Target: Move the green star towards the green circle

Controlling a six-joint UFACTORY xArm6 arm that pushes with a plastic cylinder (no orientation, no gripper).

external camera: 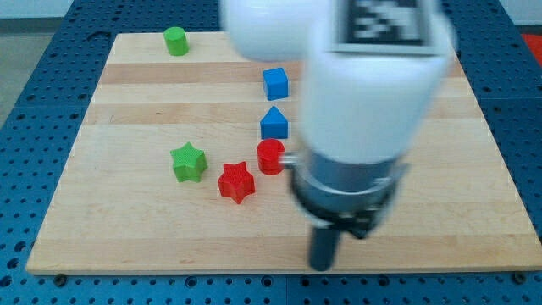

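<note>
Six blocks: all lie on the wooden board; none touches my tip.
Step in hand: approach, as I judge it; the push on the green star has not begun.
Tip: my tip stands near the board's bottom edge, right of centre, well apart from every block. It is a bare rod with no jaws, so nothing is clamped; whether it rests on the wood cannot be told through the blur.
Green star: the green star sits left of the board's centre.
Green circle: the green circle stands near the top-left corner, well apart from the star and almost straight above it.
Next move: I judge the tip must travel left along the bottom edge, settle just below the star, then push towards the top edge.
Neighbours: the red star lies just beside the green star, on its lower right; the red circle, a blue house-shaped block and a blue cube run up the middle.
Obstruction: the red star sits near the tip's likely route and could be nudged; the strip between star and circle holds no block.
</note>
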